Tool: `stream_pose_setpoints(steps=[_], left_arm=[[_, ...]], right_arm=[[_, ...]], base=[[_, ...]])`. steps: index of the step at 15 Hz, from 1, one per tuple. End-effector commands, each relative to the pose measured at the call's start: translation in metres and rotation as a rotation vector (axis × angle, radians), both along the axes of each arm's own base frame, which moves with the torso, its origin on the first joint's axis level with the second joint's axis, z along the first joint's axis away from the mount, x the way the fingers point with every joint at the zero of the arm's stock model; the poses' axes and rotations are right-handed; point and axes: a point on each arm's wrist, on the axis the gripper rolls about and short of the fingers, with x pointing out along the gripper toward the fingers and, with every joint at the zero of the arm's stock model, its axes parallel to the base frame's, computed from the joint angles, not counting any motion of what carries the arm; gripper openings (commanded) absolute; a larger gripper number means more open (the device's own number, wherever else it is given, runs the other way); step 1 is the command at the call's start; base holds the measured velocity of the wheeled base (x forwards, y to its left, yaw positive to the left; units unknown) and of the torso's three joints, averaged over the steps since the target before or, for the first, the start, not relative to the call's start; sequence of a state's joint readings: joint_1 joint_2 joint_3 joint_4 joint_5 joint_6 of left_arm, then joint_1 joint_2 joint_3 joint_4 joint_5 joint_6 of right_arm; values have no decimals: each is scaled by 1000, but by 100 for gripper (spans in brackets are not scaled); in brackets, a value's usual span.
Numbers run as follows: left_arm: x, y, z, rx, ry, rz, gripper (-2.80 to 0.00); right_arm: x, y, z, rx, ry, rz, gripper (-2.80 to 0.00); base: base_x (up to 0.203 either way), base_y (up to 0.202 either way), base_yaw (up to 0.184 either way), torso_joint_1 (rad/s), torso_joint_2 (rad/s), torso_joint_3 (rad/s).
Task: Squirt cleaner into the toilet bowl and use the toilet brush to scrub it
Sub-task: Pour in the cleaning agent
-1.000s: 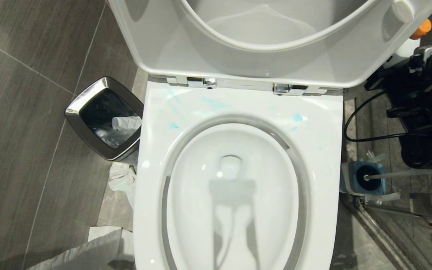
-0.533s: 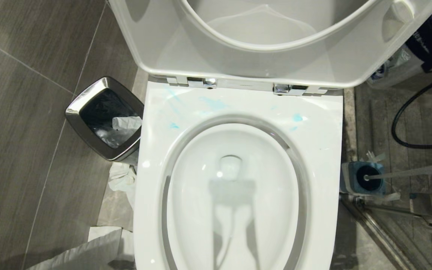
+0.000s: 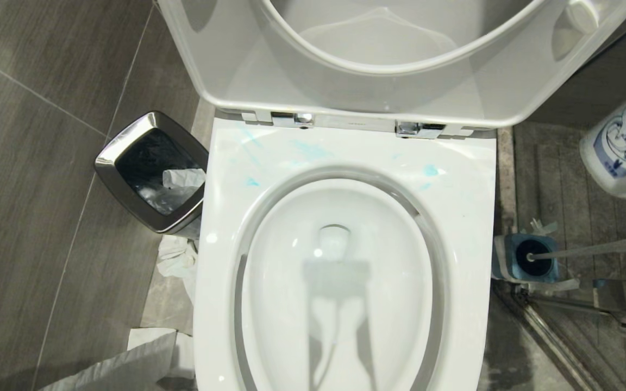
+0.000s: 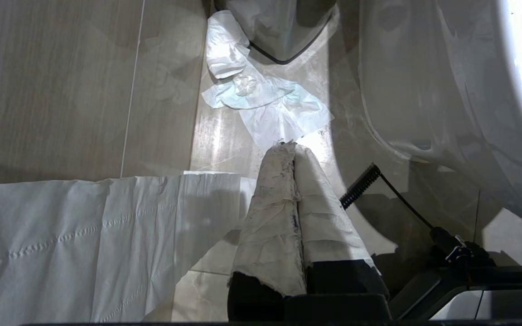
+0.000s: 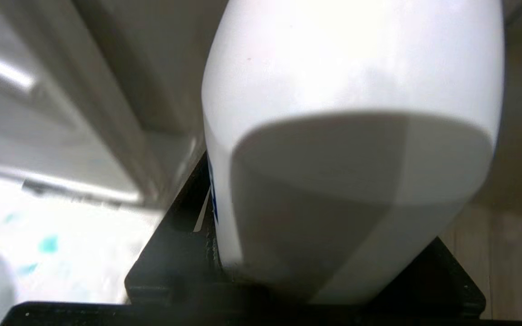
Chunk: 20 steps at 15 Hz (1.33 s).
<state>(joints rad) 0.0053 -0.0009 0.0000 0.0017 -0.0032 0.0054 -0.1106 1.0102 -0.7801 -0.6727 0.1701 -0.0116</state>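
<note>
Gripping a white cleaner bottle [image 5: 351, 149], right tool [image 5: 333, 276] beside toilet bowl [image 3: 470, 217].

glossy white ceramic toilet bowl [image 3: 470, 195]; shiny steel-rimmed bin [image 3: 151, 169]; smooth white plastic bottle [image 5: 351, 136]; matt grey floor tiles [image 3: 36, 190].

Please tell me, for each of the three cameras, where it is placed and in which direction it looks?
Head view: high, facing down at the toilet bowl; none of the robot's own body shows.
Left wrist view: behind the shut left end effector, low over floor and tissue paper.
Right wrist view: behind the right end effector, filled by the white bottle it holds.
Shared: head and right wrist views both show that bottle and the blue cleaner smears on the rim.
</note>
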Motion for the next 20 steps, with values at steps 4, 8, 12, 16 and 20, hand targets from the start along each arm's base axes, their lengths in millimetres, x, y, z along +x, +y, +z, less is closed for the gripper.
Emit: stream_pose_setpoints(steps=[4,8,12,16,20], left_arm=[[0,0,0,1,2,1,-280],[0,0,0,1,2,1,-280],[0,0,0,2,2,1,-280],[0,0,0,1,2,1,-280],[0,0,0,1,2,1,-280]], right_arm=[[-23,0,-8,52,68,-71,-280],[-23,-1,-4,7,122,-147,-280],[-16,-2,6,-65,120,-206,-280],[-14,-3,13,-94,105,-231,-280],[-16,-2,14,-124,98,-238,-280]], base=[[0,0,0,0,0,0],[0,0,0,0,0,0],[0,0,0,0,0,0],[0,0,0,0,-1,16],[0,0,0,3,3,159]])
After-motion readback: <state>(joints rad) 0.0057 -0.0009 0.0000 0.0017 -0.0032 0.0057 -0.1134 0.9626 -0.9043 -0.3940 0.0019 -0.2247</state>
